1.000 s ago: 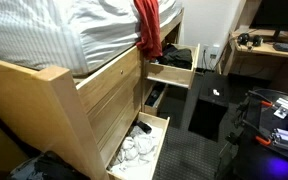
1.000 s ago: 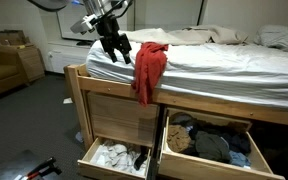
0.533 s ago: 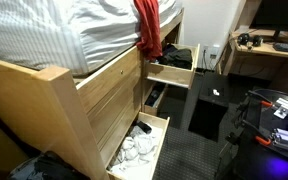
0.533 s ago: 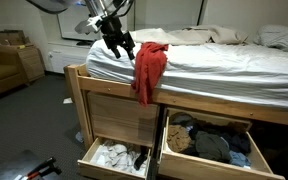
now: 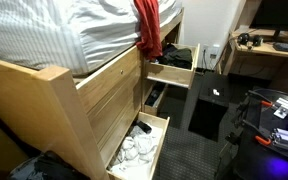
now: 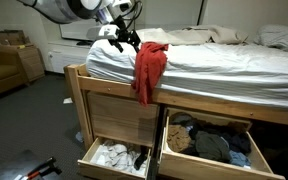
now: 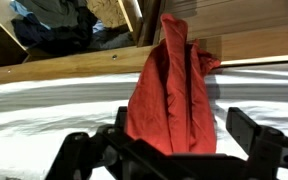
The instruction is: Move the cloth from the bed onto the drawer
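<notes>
The red cloth lies bunched on the edge of the bed and hangs down over its light wooden side. It also shows in an exterior view and in the wrist view. My gripper is just beside the cloth's upper end, above the white striped bedding. In the wrist view its two fingers stand wide apart, with the cloth's upper end between them. The gripper is open and holds nothing. Two drawers are pulled open under the bed, one with white clothes and one with dark clothes.
The open drawers jut into the floor space beside the bed. A black cabinet and a desk stand nearby. A wooden nightstand stands at the far wall.
My gripper has moved across the bedding toward the red cloth and now stands at its upper end. The cloth has not moved.
</notes>
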